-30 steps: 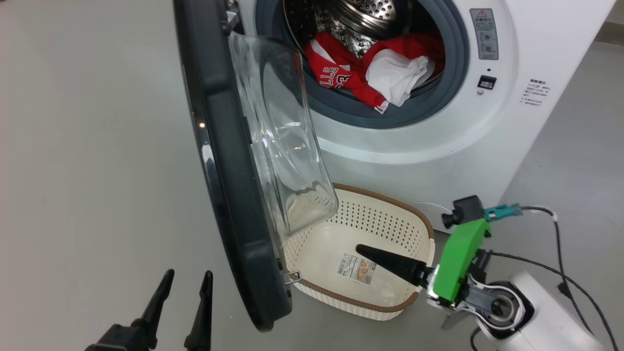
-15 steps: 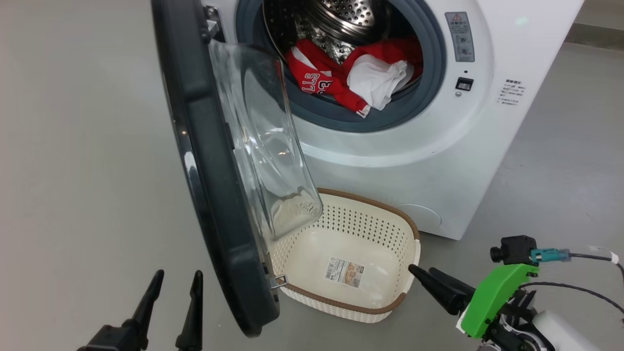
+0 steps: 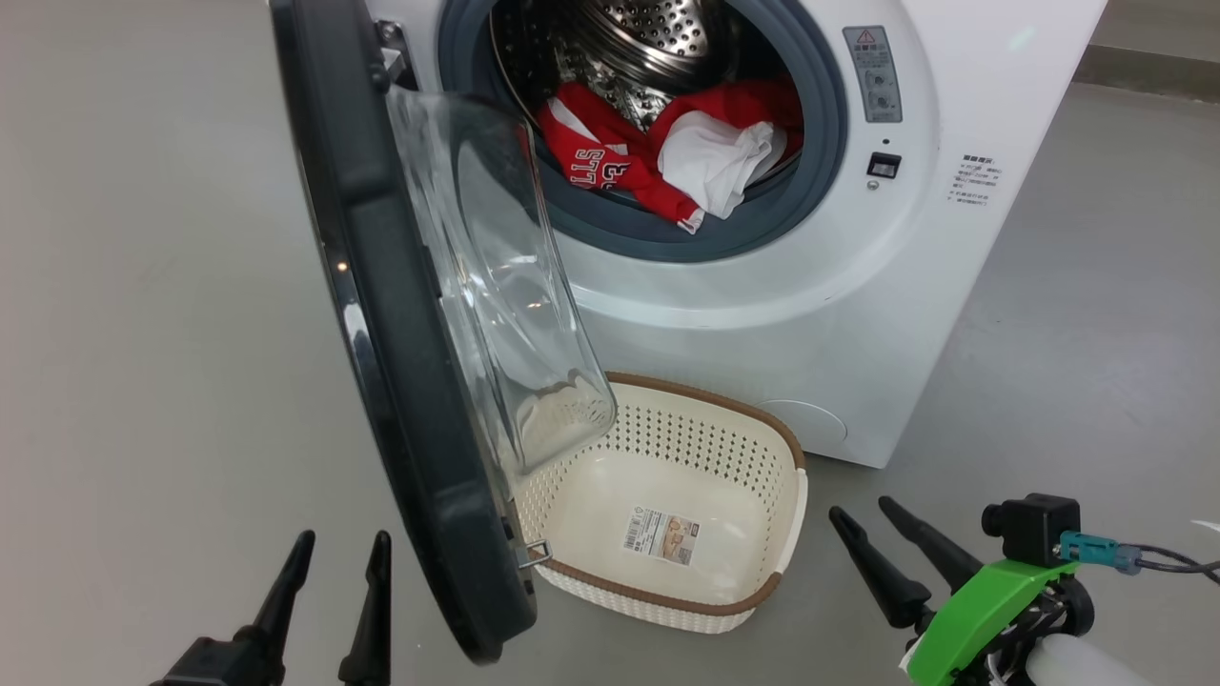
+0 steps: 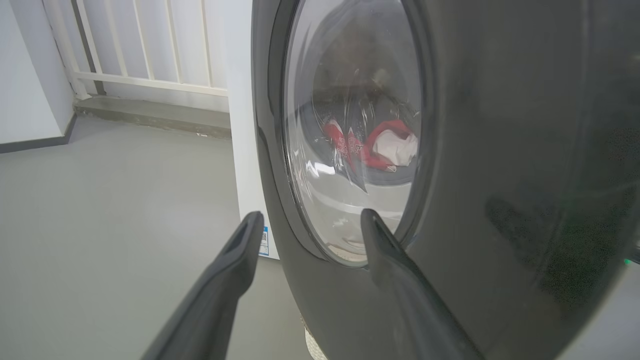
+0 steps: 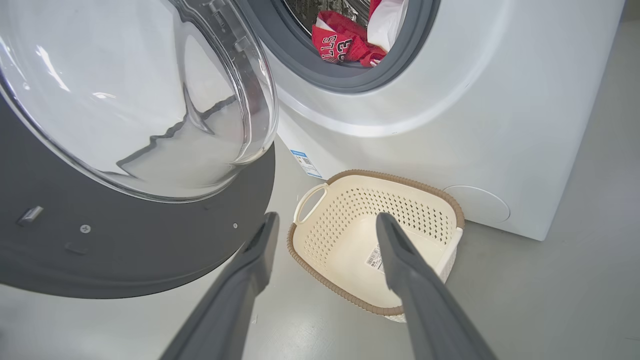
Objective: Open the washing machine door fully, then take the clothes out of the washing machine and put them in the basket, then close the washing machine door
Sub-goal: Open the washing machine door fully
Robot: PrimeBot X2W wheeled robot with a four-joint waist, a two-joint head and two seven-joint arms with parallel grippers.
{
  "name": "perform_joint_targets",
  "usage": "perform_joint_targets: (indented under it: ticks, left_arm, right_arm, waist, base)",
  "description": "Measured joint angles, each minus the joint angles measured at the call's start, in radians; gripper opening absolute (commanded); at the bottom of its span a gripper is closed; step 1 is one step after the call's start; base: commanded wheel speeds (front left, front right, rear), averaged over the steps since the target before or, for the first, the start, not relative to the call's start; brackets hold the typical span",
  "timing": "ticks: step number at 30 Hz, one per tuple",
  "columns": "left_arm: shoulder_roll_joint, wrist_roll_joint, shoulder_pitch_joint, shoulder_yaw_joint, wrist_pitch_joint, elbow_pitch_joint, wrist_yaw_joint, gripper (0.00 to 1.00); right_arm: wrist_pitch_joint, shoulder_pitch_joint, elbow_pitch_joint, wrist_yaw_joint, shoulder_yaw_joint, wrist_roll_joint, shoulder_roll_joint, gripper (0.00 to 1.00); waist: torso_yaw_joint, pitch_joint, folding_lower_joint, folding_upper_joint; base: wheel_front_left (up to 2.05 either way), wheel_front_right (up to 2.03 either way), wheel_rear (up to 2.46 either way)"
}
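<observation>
The washing machine door [image 3: 381,314] stands swung out from the washing machine [image 3: 858,314], nearly edge-on to the head camera. Its black rim reaches down close to the floor [image 3: 143,333], and its glass bowl overhangs the left end of the basket [image 3: 710,405]. The basket sits on the floor just in front of the machine's lower panel, with a label sticker [image 3: 660,535] on its bottom. Bare floor lies wide open left of the door and right of the basket. The drum mouth is unobstructed from the right.

The left gripper [image 3: 343,538] is low on the outer side of the door, fingers pointing up, spread wide and holding nothing. Its wrist view looks at the glossy rim and window from close by; whether a finger touches the rim cannot be told. The right gripper [image 3: 862,507] is low beside the basket's right end, fingers spread wide and empty, angled up and left.

The clothes [image 3: 667,157], red jerseys and a white garment, lie heaped at the drum's front lip on the grey gasket. The door's top is cut off, the basket's left end is hidden behind the door, and the jersey lettering is only partly legible.
</observation>
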Motion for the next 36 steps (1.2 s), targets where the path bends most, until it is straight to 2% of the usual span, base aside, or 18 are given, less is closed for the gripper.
perform_joint_targets:
  ticks: [3,10,19,30,36]
  left_arm:
    - [0.000,0.000,0.000,0.000,0.000,0.001,0.000,1.00]
    - [0.000,0.000,0.000,0.001,0.000,0.003,0.000,1.00]
    - [0.000,0.000,0.001,0.000,0.000,0.003,0.000,1.00]
    - [0.000,0.000,0.000,-0.006,0.000,0.004,0.000,1.00]
    - [0.000,0.000,0.000,-0.008,0.000,0.005,0.000,1.00]
  right_arm:
    - [-0.013,-0.012,0.015,0.000,-0.022,-0.052,0.001,1.00]
    - [-0.016,0.012,-0.071,0.000,-0.262,-0.301,0.057,1.00]
    - [-0.018,0.107,-0.190,0.000,-0.464,-0.579,0.147,1.00]
    - [-0.018,0.171,-0.192,0.000,-0.524,-0.700,0.186,1.00]
    - [-0.018,0.206,-0.184,0.000,-0.548,-0.720,0.208,1.00]
  waist:
    - [0.003,0.000,0.0000,0.0000]
    - [0.011,0.002,0.0000,0.0000]
    - [0.018,-0.001,0.0000,0.0000]
    - [0.023,0.005,0.0000,0.0000]
    - [0.025,0.009,0.0000,0.0000]
  base:
    - [0.00,0.00,0.00]
    - [0.00,0.00,0.00]
    - [0.00,0.00,0.00]
    - [0.00,0.00,0.00]
    - [0.00,0.00,0.00]
